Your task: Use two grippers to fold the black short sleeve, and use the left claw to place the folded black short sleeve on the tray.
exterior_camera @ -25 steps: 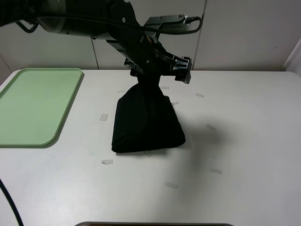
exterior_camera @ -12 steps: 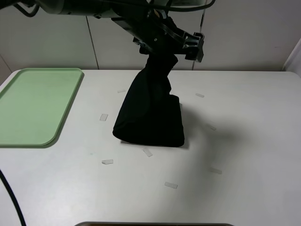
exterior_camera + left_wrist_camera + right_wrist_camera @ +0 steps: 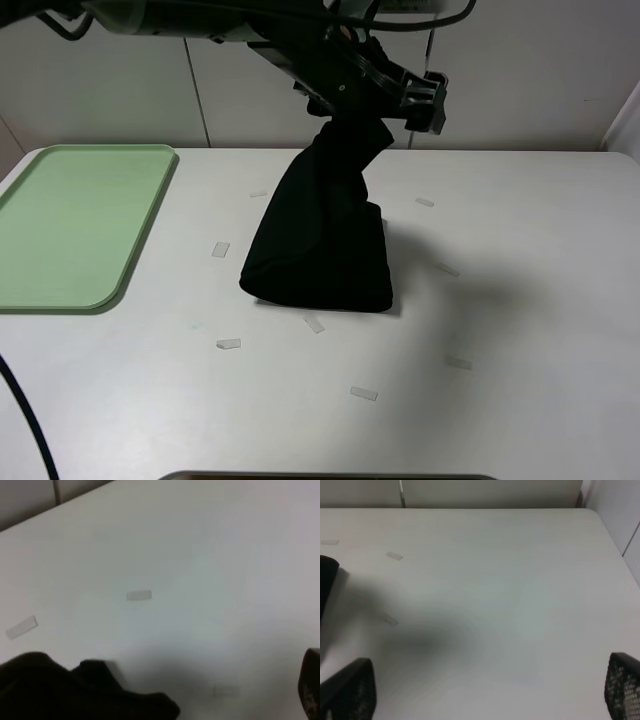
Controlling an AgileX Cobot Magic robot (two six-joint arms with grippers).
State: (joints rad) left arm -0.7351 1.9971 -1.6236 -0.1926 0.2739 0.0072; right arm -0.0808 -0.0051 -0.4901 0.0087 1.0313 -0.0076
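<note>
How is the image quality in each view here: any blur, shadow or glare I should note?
Exterior high view: sharp and evenly lit, with a soft shadow on the table right of the black shirt. Left wrist view: soft and out of focus; shirt edge and tape bits look smeared. Right wrist view: clearer, a broad shadow across the table, right claw fingertips blurred at the frame edge.

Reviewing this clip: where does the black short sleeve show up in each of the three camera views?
Exterior high: black short sleeve at centre, top lifted by the left tool, bottom on the table.
Left wrist: dark fabric along one edge.
Right wrist: a dark sliver at one edge.
Shared landmark: tape strips on the table.
</note>
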